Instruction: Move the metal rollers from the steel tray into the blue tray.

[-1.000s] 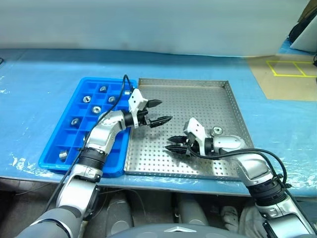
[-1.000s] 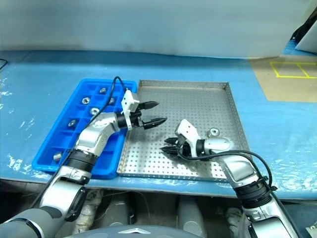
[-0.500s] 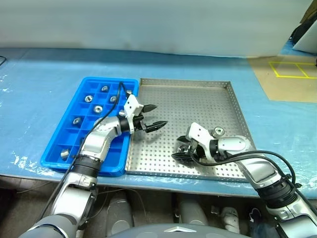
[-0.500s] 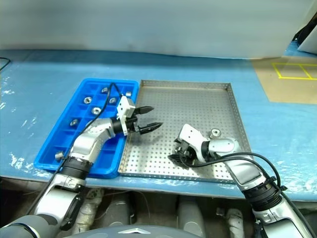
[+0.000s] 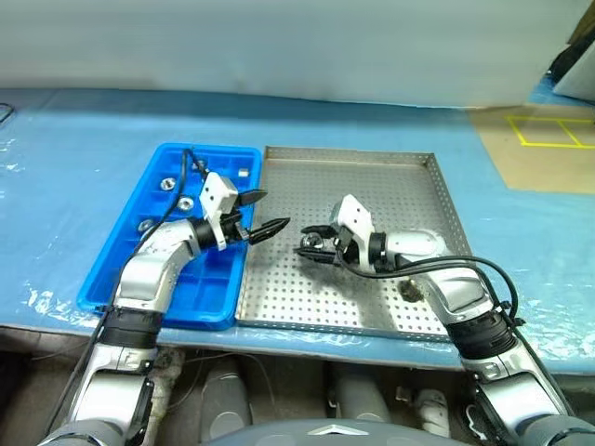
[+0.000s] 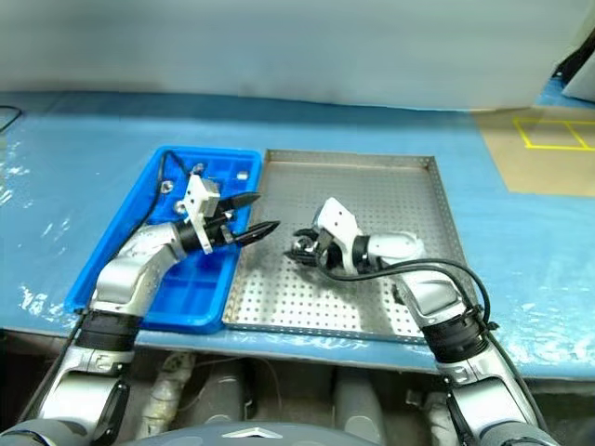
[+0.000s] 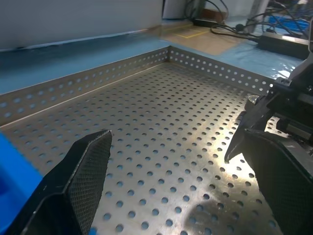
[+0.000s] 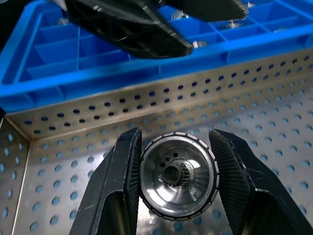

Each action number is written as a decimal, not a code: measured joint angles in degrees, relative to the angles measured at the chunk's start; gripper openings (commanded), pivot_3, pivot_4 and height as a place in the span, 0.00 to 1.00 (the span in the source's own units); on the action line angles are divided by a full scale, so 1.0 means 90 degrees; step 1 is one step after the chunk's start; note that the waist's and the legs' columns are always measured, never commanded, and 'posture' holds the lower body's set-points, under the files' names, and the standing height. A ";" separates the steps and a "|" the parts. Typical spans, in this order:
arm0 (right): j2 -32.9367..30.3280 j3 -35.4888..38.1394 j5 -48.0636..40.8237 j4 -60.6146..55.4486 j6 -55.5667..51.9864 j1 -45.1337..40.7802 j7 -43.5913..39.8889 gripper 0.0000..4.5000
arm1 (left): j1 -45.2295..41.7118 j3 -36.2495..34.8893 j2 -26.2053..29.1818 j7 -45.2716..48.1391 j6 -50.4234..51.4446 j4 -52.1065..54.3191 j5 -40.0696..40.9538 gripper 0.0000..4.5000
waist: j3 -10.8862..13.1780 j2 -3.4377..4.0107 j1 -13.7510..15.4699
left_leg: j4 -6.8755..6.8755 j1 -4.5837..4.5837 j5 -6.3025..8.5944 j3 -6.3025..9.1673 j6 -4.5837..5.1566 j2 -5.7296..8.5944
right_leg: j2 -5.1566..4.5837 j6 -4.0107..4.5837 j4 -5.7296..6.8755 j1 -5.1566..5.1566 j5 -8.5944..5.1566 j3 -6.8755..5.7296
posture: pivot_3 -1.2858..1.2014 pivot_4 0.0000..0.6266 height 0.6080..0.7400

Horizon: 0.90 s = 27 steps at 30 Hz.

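I see one roller (image 5: 410, 291) lying near the steel tray's (image 5: 390, 177) front right. Above the tray's middle my right gripper (image 8: 172, 172) pinches a ridged roller (image 8: 177, 177) between both fingers. Beside it my left gripper (image 5: 261, 213) gapes wide, empty, at the blue tray's (image 5: 121, 269) edge; more rollers (image 5: 185, 203) sit in far compartments.

Illumination is bright, even and diffuse from overhead, and shadows are soft and short. The plastic sheet on the table (image 5: 84, 167) shows white glare patches along its near left edge. The steel tray (image 7: 161, 147) carries a bright specular sheen on its perforated floor. In the left wrist view the near fingers (image 7: 78, 181) are soft-focused. The held roller (image 8: 178, 176) is sharp, with highlights on its rim.
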State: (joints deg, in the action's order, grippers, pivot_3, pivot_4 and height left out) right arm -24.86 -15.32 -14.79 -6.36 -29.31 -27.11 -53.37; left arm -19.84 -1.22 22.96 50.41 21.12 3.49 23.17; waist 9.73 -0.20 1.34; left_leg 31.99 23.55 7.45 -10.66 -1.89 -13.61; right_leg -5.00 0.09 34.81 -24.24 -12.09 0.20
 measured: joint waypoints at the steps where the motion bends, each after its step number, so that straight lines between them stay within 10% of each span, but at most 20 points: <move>1: 0.0103 -0.0007 -0.0055 0.0205 0.0070 -0.0169 -0.0130 0.40 | 0.0245 -0.0104 0.0091 -0.0067 0.0147 0.0317 0.0100 1.00 | 0.0000 0.0000 0.0034 | -0.0007 0.0002 -0.0001 0.0000 -0.0001 0.0001 | 0.0000 0.0000 -0.0001 -0.0005 0.0000 -0.0004 | 0.54 0.24 1.00; 9: 0.1539 -0.0129 0.0054 0.2903 0.1442 -0.2175 -0.0814 0.40 | 0.1768 -0.0458 0.0368 -0.0888 0.0763 0.2251 0.0406 1.00 | 0.0003 0.0004 0.0350 | -0.0029 -0.0005 -0.0012 0.0014 -0.0020 -0.0002 | -0.0005 0.0008 0.0023 -0.0009 -0.0003 -0.0013 | 0.62 0.24 1.00; 16: 0.2915 0.0134 0.0733 0.6169 0.2898 -0.3711 0.0555 0.40 | 0.2838 -0.0812 0.0362 -0.1772 0.0736 0.2717 0.0162 1.00 | 0.0005 0.0007 0.0688 | -0.0072 0.0025 -0.0030 0.0050 -0.0049 -0.0003 | -0.0005 0.0032 0.0004 -0.0017 -0.0018 -0.0042 | 0.64 0.24 1.00; 27: 0.3261 0.0186 0.1364 0.7318 0.3355 -0.3775 0.0709 0.40 | 0.2660 -0.0541 0.0316 -0.2045 0.0675 0.2718 0.0041 1.00 | 0.0005 0.0008 0.0802 | -0.0075 0.0039 -0.0043 0.0071 -0.0071 -0.0008 | 0.0005 0.0033 0.0017 -0.0031 -0.0024 -0.0058 | 0.62 0.24 1.00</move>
State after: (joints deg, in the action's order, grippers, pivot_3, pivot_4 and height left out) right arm 4.49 -13.65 -2.51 59.50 0.89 -61.08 -46.99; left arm 4.09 -6.09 25.80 32.00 27.20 27.95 23.54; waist 9.77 -0.13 8.56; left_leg 31.31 23.90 7.07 -10.02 -2.53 -13.69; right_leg -4.95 0.39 34.97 -24.51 -12.30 -0.32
